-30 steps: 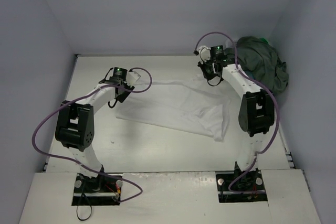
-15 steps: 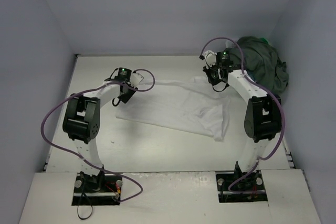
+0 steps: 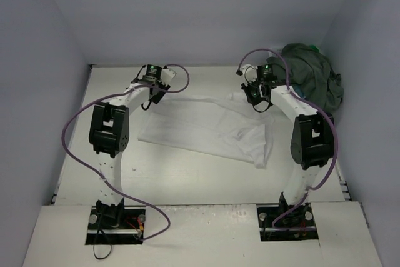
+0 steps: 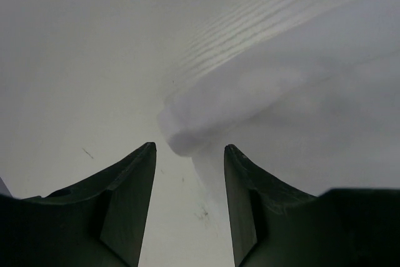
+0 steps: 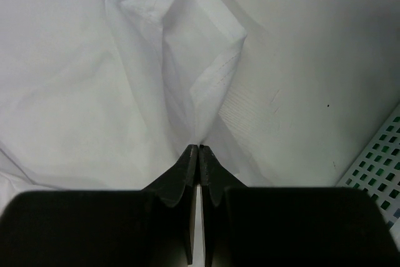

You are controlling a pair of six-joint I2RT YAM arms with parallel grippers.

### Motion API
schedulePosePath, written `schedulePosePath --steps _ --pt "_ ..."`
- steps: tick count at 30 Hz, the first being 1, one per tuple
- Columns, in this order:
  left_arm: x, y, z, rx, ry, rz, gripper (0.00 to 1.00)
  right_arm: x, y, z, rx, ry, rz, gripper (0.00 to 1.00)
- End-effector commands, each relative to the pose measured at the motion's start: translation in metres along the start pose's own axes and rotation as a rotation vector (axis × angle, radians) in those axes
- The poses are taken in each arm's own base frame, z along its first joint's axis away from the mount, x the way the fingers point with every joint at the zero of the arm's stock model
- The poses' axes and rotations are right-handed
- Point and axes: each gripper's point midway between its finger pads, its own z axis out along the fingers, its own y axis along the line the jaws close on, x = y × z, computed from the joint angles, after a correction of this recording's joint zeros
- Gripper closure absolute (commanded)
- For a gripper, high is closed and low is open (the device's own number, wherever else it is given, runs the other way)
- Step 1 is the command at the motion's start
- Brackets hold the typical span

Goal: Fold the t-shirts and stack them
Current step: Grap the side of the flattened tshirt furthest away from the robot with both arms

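A white t-shirt (image 3: 206, 130) lies spread and rumpled in the middle of the table. My left gripper (image 3: 152, 96) hovers at its far left corner, open. In the left wrist view that rounded corner (image 4: 187, 134) sits just ahead of the fingertips (image 4: 149, 152), with nothing between them. My right gripper (image 3: 256, 99) is at the shirt's far right corner, shut on a raised fold of the white cloth (image 5: 187, 79). A dark olive-grey t-shirt (image 3: 310, 80) is heaped at the back right, with a bit of bright green (image 3: 320, 48) behind it.
A white slatted basket (image 5: 379, 176) shows at the right edge of the right wrist view, close to my right gripper. Walls enclose the table at the back and on both sides. Purple cables loop from both arms.
My left arm has swung toward the back, carrying its open gripper from the shirt's left edge to its far left corner. The right gripper shifted slightly right, still pinching the cloth.
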Motion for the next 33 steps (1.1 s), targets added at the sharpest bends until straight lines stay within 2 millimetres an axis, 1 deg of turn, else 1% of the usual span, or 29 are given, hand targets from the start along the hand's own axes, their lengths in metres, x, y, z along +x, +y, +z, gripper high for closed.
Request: schedulePosePath --steps 1,2,9,15,18,19,20,22,23,26,29,33 --pt "-0.039 0.009 -0.01 -0.007 -0.092 -0.03 0.58 -0.027 -0.01 -0.019 0.028 -0.099 -0.016 1.0" --pt "-0.04 0.008 -0.01 -0.005 -0.097 -0.023 0.58 -0.028 -0.01 -0.02 0.027 -0.101 -0.016 1.0" --pt "-0.03 -0.001 0.001 0.025 -0.075 0.006 0.58 -0.028 -0.007 -0.02 0.016 -0.107 -0.009 1.0" --pt "-0.029 -0.004 0.007 0.029 -0.072 0.015 0.58 -0.028 -0.006 -0.02 0.009 -0.108 -0.003 1.0" --pt "-0.025 -0.004 0.013 0.026 -0.062 0.022 0.58 -0.029 -0.007 -0.022 0.012 -0.112 -0.003 1.0" --pt "-0.027 -0.003 0.014 0.023 -0.064 0.025 0.61 -0.029 -0.006 -0.021 0.009 -0.111 -0.002 1.0" --pt "-0.025 -0.005 0.017 0.026 -0.057 0.026 0.67 -0.029 -0.006 -0.022 0.009 -0.111 -0.004 1.0" --pt "-0.026 -0.004 0.019 0.024 -0.058 0.026 0.73 -0.028 -0.006 -0.022 0.01 -0.112 -0.003 1.0" --pt "-0.025 -0.004 0.021 0.024 -0.053 0.025 0.77 -0.028 -0.006 -0.021 0.009 -0.11 -0.001 1.0" --pt "-0.026 0.0 0.022 0.004 -0.055 0.024 0.83 -0.028 -0.005 -0.02 0.002 -0.112 -0.001 1.0" --pt "-0.028 0.003 0.021 -0.015 -0.062 0.021 0.86 -0.027 -0.004 -0.019 -0.001 -0.11 0.002 1.0" --pt "-0.029 0.01 0.017 -0.045 -0.061 0.022 0.87 -0.025 -0.003 -0.016 -0.003 -0.103 0.003 1.0"
